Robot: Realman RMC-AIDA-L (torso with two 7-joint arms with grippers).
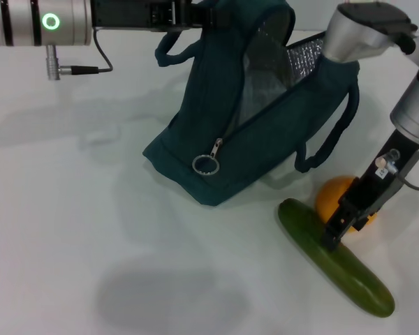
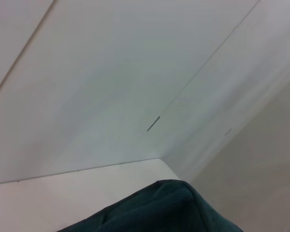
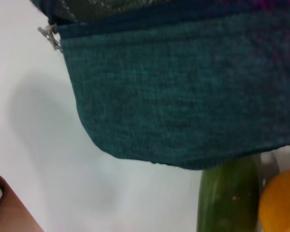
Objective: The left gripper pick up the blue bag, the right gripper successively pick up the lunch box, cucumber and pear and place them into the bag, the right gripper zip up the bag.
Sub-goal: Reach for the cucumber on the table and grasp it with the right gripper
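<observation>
Head view
- Bag (image 1: 216, 132): teal, on the white bench (image 1: 77, 209), tilted, top held up at the rear, mouth unzipped with silver lining showing; ring pull (image 1: 206, 164) hangs low on the front.
- Left gripper (image 1: 188, 12): at the bag's top edge, arm reaching in from the left with green ring lit; jaws seem pinched on the fabric, hidden by it.
- Right gripper (image 1: 333, 237): low at the right, jaws down at the cucumber (image 1: 335, 259), touching it; spread or pressed together, cannot tell.
- Cucumber: flat on the bench, right of the bag.
- Pear (image 1: 339, 197): orange, just behind the right gripper, beside the cucumber.

Left wrist view
- Bag (image 2: 159, 208): one teal corner only; pale wall behind.

Right wrist view
- Bag (image 3: 183, 92): fills much of the view, pull (image 3: 49, 36) at its edge.
- Cucumber (image 3: 227, 200) and pear (image 3: 280, 203): side by side next to the bag.
</observation>
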